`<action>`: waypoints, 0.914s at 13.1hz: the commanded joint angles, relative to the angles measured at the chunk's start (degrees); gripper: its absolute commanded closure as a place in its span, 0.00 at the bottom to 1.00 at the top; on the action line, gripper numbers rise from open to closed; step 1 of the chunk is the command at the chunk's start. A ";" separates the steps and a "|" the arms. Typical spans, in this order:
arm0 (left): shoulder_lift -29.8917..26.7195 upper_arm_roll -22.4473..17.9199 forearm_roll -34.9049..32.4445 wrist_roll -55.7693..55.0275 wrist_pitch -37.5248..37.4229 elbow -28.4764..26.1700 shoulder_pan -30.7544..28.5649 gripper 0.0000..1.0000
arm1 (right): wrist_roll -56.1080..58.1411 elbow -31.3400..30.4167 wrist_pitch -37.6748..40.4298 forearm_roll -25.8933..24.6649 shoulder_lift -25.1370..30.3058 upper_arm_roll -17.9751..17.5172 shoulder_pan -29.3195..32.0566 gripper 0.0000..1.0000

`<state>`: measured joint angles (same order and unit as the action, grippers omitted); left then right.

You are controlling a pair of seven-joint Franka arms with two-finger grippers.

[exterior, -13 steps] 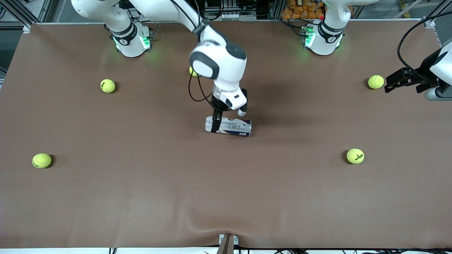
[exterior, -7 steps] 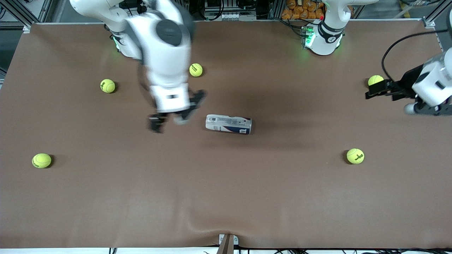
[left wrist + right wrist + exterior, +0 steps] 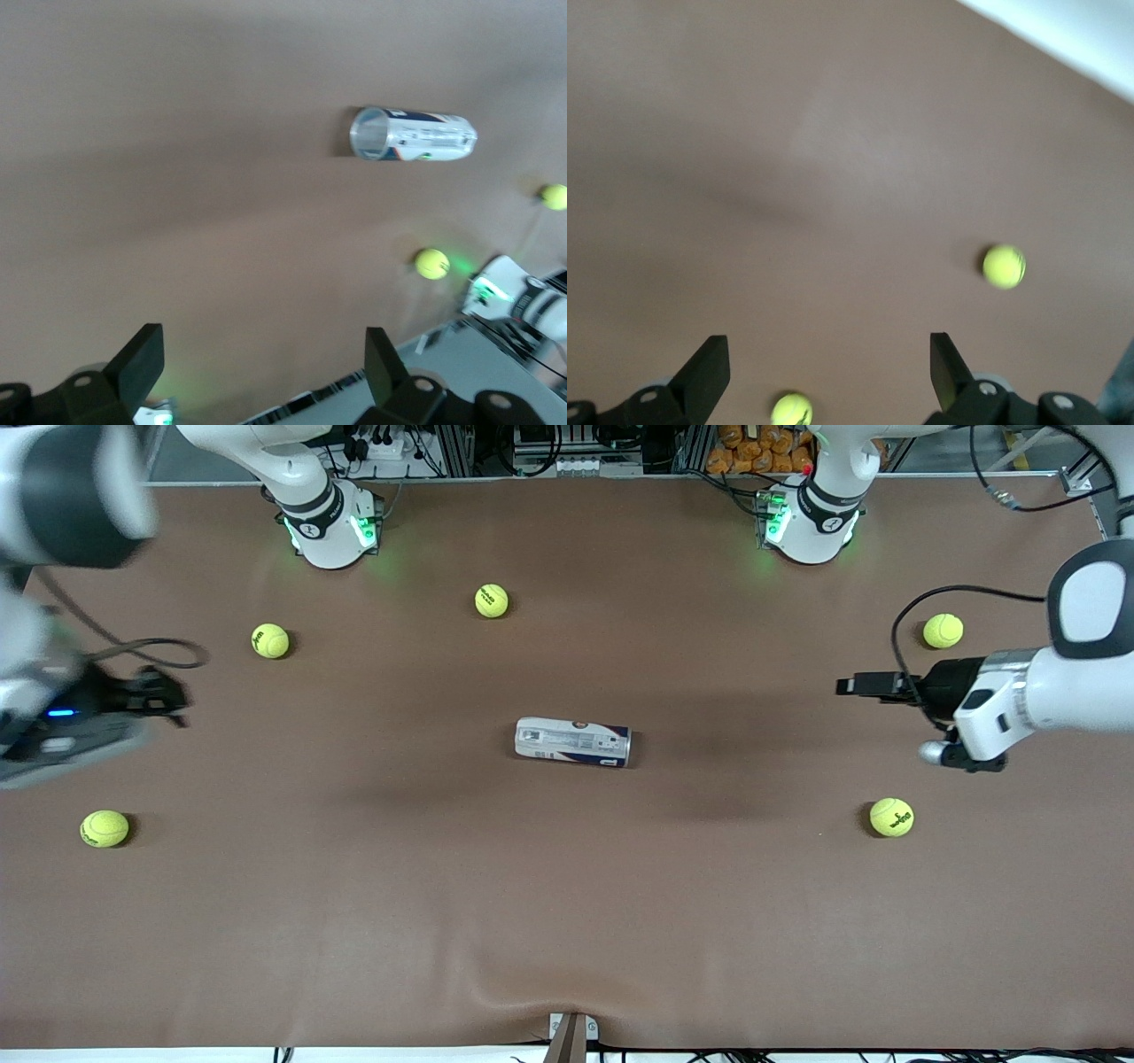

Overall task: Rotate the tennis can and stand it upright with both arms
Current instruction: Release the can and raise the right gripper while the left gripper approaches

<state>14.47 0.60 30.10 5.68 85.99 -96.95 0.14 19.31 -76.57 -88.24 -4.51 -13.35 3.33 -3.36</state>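
The tennis can lies on its side in the middle of the brown table, with nothing touching it. It also shows in the left wrist view, open end toward the camera. My left gripper is open and empty above the table toward the left arm's end, pointing at the can from well off; its fingers stand wide apart. My right gripper is open and empty above the right arm's end of the table, blurred; its fingers stand wide apart over bare table.
Several yellow-green tennis balls lie scattered: one near the bases, one and one toward the right arm's end, one and one toward the left arm's end. Two balls show in the right wrist view.
My right gripper was at the can's end; it has swung away to the right arm's end of the table. My left gripper has moved in toward the can. The can has not moved.
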 commanded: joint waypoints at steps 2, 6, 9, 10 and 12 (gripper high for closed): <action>7.31 0.19 10.92 5.81 -0.21 -0.62 0.55 0.00 | -11.02 -3.57 3.78 7.58 3.23 -1.48 8.36 0.00; 13.81 0.19 16.90 15.84 1.99 -0.70 2.05 0.00 | -13.16 -18.74 -2.87 7.85 14.98 -1.48 9.25 0.00; 17.87 0.19 23.49 21.91 2.42 -1.66 2.05 0.00 | -13.16 -25.91 -7.38 7.77 19.33 -1.39 9.34 0.00; 18.05 0.19 24.82 22.62 3.91 -3.06 2.05 0.00 | -13.16 -25.83 -7.73 7.68 19.16 -1.48 9.34 0.00; 17.96 0.89 27.54 24.02 7.42 -6.57 3.10 0.00 | -13.07 -25.74 -8.00 6.80 18.98 -1.66 8.90 0.00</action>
<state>33.43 0.94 54.75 27.83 90.53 -100.03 2.39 7.05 -100.36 -94.79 2.15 4.42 2.62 4.96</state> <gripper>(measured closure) 0.000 0.000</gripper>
